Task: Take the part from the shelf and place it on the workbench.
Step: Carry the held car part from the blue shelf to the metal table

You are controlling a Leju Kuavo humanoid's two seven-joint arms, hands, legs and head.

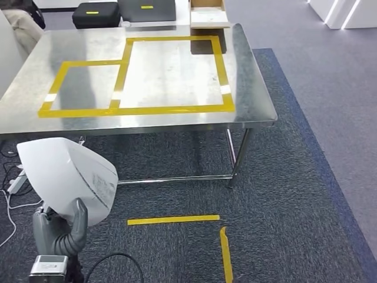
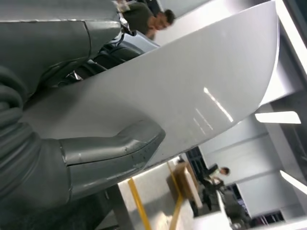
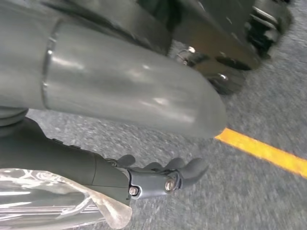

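The left hand (image 1: 60,231) grips the curved white glossy plastic part (image 1: 66,177) clear of the near edge of the steel desk with yellow tape rectangles (image 1: 249,88); the carry step applies, and the next move requires reaching over that edge.
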